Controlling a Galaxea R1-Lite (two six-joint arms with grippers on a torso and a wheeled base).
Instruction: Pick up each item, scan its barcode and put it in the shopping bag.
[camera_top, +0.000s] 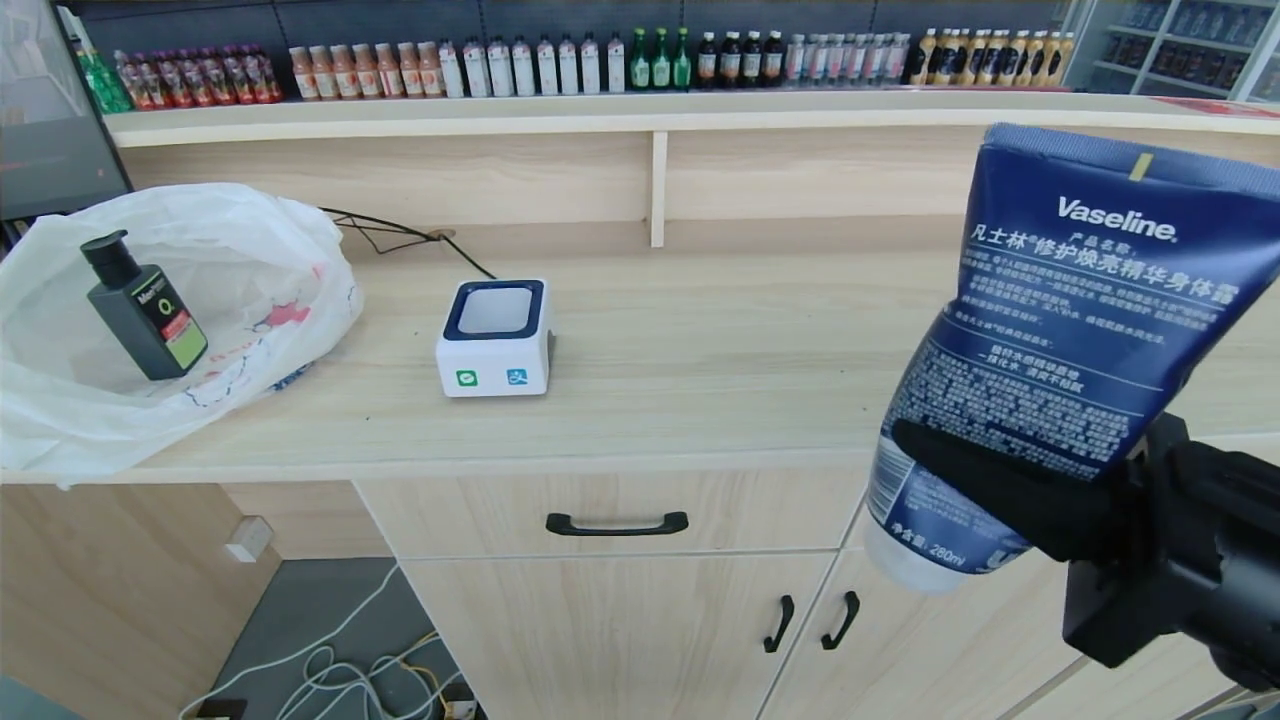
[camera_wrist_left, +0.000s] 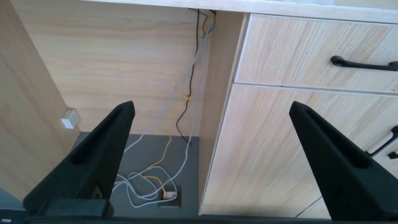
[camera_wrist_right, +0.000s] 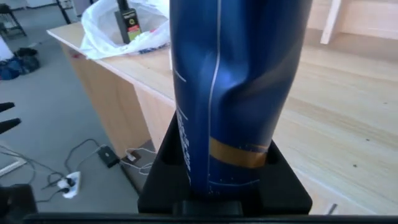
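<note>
Bright, even indoor light with soft shadows.
Overhead light washes the pale worktop (camera_top: 700, 330); the scanner (camera_top: 494, 338) throws a faint shadow at its right side. Left of the scanner the shopping bag (camera_top: 250, 250) glows white. A pale sheen runs down the blue tube (camera_wrist_right: 236, 93). Straight edges behind the scanner bow slightly.

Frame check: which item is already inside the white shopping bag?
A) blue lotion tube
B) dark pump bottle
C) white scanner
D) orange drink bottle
B: the dark pump bottle stands inside the shopping bag, while the blue tube is clamped in the right gripper.
</note>
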